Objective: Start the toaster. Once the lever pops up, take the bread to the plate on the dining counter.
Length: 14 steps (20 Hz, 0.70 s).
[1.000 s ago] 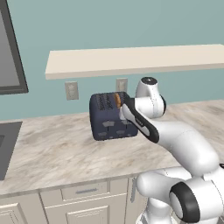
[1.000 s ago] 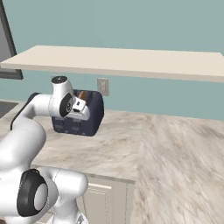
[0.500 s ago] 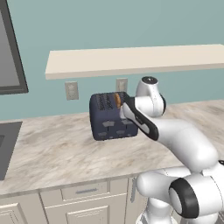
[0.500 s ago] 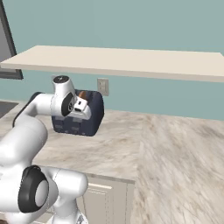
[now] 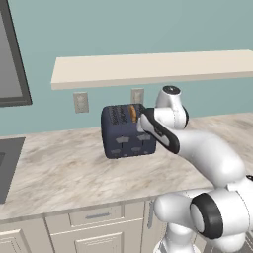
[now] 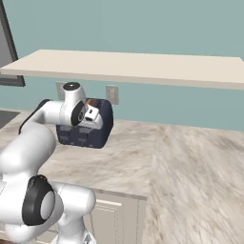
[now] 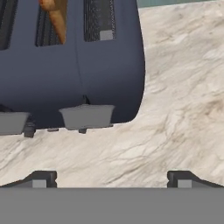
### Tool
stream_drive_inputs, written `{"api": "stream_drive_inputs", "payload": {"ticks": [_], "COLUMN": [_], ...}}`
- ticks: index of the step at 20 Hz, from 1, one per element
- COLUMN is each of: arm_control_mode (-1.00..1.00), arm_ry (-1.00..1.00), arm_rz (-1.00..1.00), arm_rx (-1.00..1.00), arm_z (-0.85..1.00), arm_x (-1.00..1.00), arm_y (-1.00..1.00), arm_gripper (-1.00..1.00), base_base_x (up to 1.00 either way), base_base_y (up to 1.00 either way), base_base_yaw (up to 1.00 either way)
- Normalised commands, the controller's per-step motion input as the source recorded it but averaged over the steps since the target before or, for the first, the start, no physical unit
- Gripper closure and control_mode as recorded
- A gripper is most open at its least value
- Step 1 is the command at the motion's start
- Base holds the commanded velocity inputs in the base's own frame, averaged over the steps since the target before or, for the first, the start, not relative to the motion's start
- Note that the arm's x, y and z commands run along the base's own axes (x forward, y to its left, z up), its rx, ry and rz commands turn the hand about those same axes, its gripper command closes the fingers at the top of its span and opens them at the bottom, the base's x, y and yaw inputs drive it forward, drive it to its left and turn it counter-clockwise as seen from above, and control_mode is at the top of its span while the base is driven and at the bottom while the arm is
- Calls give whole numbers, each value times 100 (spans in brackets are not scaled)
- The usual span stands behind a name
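The dark navy toaster point(image 5: 123, 132) stands on the marble counter by the wall. A golden-brown bread point(image 5: 132, 112) slice sticks up from one of its top slots. My gripper point(image 7: 111, 180) hovers over the toaster's front right corner, looking down on it. Its two fingertips point(image 7: 41, 179) are wide apart, open, with bare counter between them. In the hand view the bread point(image 7: 54, 17) sits in a slot at the top left. Below it are two grey lever panels point(image 7: 86, 116). The toaster point(image 6: 88, 131) is partly covered by my hand in the right base view. The plate and the dining counter are out of view.
A beige wall shelf point(image 5: 148, 69) runs above the toaster, with two outlets point(image 5: 80, 102) below it. A dark recessed panel point(image 5: 7, 163) lies in the counter at far left. The marble counter point(image 6: 190, 162) stretches off to the right.
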Motion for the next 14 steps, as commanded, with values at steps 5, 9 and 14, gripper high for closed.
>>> {"api": "stream_drive_inputs", "payload": {"ticks": [5,9,14], "arm_control_mode": [-100,-100,-100], "arm_ry": [0,0,0], "arm_rz": [0,0,0], "arm_rx": [0,0,0], "arm_z": [-5,-11,-19], "arm_x": [22,18,13], "arm_y": [0,0,0], "arm_gripper": [-100,-100,-100], "base_base_x": [0,0,0], "base_base_y": [0,0,0], "base_base_yaw": [0,0,0]}}
